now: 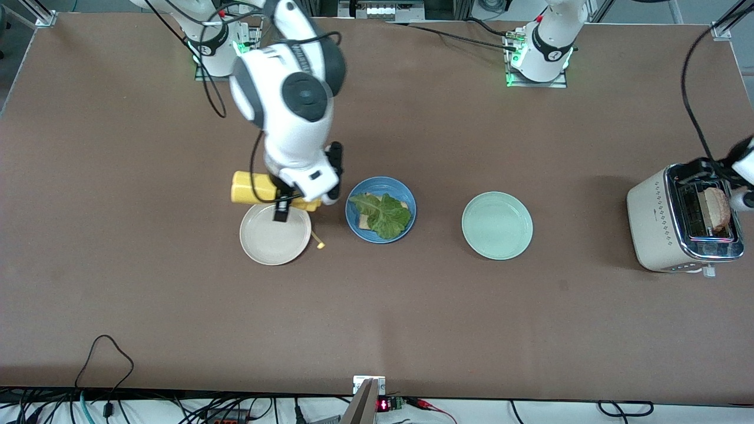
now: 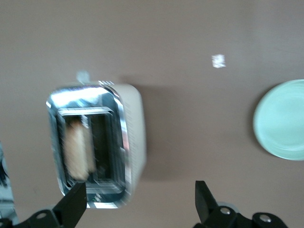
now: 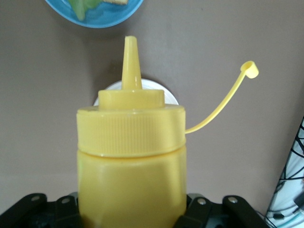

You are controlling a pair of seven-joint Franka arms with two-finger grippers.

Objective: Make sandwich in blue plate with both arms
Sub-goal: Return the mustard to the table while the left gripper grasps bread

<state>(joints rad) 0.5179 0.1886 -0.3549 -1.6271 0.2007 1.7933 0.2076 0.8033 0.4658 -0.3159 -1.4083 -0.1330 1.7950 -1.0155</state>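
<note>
Right gripper (image 1: 297,203) gripping uncapped mustard bottle (image 3: 130,161) | left gripper (image 2: 137,202) hanging open over toaster (image 2: 95,142) | risk: sauce dripping outside blue plate (image 1: 380,209)

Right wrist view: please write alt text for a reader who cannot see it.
The right end effector grips a yellow squeeze bottle, its nozzle uncapped and the cap dangling on its strap. Under the nozzle shows a white plate; at the frame's edge, the blue plate with lettuce.

High front camera overlooks table (image 1: 118,306); wrist cameras look down close.
</note>
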